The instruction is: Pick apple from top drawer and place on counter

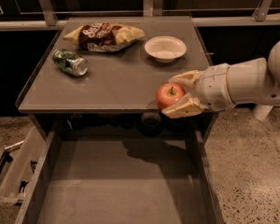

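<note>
Positions were noted relative to the gripper (173, 95), which sat at the front right of the scene.

- Clear plastic bin (13, 176): far left of the gripper and lower, on the floor beside the drawer's left wall.
- Top drawer (116, 190): pulled open, below and left of the gripper. The grey floor was bare apart from a shadow under the gripper's position.
- Counter (116, 85): grey top extending left and back from the gripper. Its front edge ran just beneath the lower finger.
- Crushed green can (71, 62): on its side on the counter, well to the left of the gripper and a little farther back.
- Chip bag (103, 35): lay flat at the counter's rear, left of and beyond the gripper, apart from the can.
- White bowl (165, 48): upright on the counter, directly behind the gripper and near it, not touching.
- Apple (170, 95): red with a yellowish patch, stem up, clamped between the two tan fingers (184, 108), one above and behind, one below and in front. It sat at the counter's front right edge, out of the drawer. Contact with the counter surface could not be determined.
- Arm (245, 82): white, entered from the right edge and ran roughly level to the gripper, over the speckled floor (252, 171).
</note>
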### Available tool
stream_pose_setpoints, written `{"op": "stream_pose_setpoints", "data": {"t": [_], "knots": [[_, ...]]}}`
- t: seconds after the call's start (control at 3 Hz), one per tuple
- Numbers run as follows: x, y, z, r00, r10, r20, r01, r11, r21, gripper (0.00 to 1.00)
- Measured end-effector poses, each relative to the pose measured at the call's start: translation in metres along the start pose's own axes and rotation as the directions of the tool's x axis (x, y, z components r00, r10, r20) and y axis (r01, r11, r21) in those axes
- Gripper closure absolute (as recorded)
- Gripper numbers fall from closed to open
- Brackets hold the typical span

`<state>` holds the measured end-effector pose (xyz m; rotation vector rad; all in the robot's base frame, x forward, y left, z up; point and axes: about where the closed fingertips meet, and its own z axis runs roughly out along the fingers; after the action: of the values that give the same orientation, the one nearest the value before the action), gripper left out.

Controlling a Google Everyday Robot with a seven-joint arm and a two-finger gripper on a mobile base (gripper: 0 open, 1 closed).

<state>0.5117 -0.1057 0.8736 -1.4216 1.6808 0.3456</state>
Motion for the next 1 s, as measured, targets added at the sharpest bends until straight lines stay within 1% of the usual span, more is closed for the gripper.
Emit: {"op": "stream_pose_setpoints", "data": {"t": [0.33,0.67,1.0], "knots": [[-0.005,-0.027,0.006,1.000,0.012,0.016,-0.013,0.9995,0.029,1.00],[-0.005,-0.066,0.011,0.998,0.049,0.043,-0.051,0.9962,0.070,1.00],[0.006,-0.100,0.016,0.986,0.129,0.102,-0.139,0.9862,0.091,1.00]]}}
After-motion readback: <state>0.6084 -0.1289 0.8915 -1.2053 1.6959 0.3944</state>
